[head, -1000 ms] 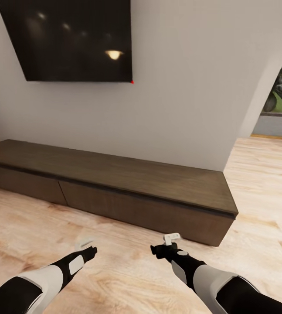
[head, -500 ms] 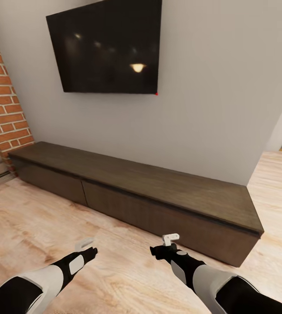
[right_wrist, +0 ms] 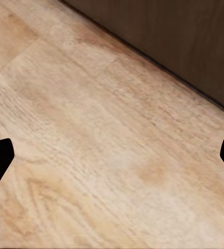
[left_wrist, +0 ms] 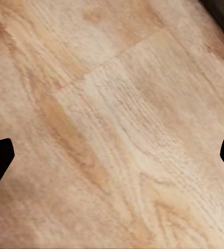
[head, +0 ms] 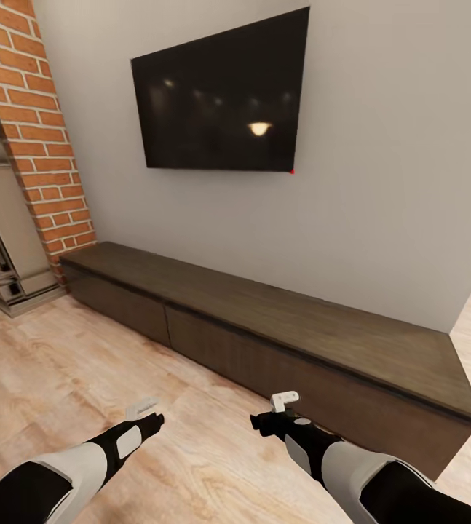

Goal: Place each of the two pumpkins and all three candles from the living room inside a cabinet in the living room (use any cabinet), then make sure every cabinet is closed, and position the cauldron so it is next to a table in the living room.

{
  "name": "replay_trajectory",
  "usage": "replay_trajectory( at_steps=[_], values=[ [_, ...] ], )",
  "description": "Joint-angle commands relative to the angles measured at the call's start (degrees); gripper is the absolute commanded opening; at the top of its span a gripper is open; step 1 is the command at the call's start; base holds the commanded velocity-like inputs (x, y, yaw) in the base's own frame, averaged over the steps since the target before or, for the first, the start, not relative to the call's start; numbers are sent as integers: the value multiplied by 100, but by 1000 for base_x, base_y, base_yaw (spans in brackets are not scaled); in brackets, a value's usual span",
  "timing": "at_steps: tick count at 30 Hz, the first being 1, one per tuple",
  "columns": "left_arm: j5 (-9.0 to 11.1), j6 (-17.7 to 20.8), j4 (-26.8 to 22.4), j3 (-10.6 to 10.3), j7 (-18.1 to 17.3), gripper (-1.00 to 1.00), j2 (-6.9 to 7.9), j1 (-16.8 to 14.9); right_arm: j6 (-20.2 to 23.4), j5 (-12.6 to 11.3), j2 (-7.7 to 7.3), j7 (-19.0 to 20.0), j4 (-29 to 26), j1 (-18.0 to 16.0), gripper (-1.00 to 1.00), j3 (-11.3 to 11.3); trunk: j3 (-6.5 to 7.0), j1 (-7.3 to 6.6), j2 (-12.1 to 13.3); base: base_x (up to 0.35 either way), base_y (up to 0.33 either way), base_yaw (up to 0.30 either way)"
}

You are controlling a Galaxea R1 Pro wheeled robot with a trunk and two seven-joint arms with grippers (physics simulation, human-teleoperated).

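The cabinet (head: 279,327) is a long, low dark-brown unit standing against the grey wall, its flat front panels shut and its top bare. My left gripper (head: 144,411) hangs open over the wooden floor in front of it, a little way off. My right gripper (head: 279,407) is also open and empty, close to the cabinet's front. In the right wrist view the cabinet's dark front (right_wrist: 184,41) lies just beyond the open right gripper (right_wrist: 112,161). The left wrist view has floor planks between the wide-apart tips of the left gripper (left_wrist: 112,161). The pumpkins, candles, cauldron and table are out of view.
A black TV (head: 220,109) hangs on the wall above the cabinet. A red-brick fireplace (head: 24,145) with a grey stone surround (head: 6,247) stands at the left end. Light wooden floor (head: 60,364) spreads in front of the cabinet.
The camera has turned left: the cabinet and TV slid right in the picture and the brick fireplace came into view. Both arms keep the same pose, grippers still open.
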Motion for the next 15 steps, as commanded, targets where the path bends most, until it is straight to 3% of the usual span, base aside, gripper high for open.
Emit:
replay_trajectory(
  at_steps=[1, 15],
  values=[
    [36, 11, 5, -46, 9, 100, -2, -6, -10, -60, 1, 24, 12, -5, 100, 47, 9, -4, -1, 0, 0, 181],
    [36, 11, 22, -46, 13, 100, -2, -5, 25, -60, 2, 24, 9, -5, 100, 57, 210, -40, 18, 0, 0, 180]
  ],
)
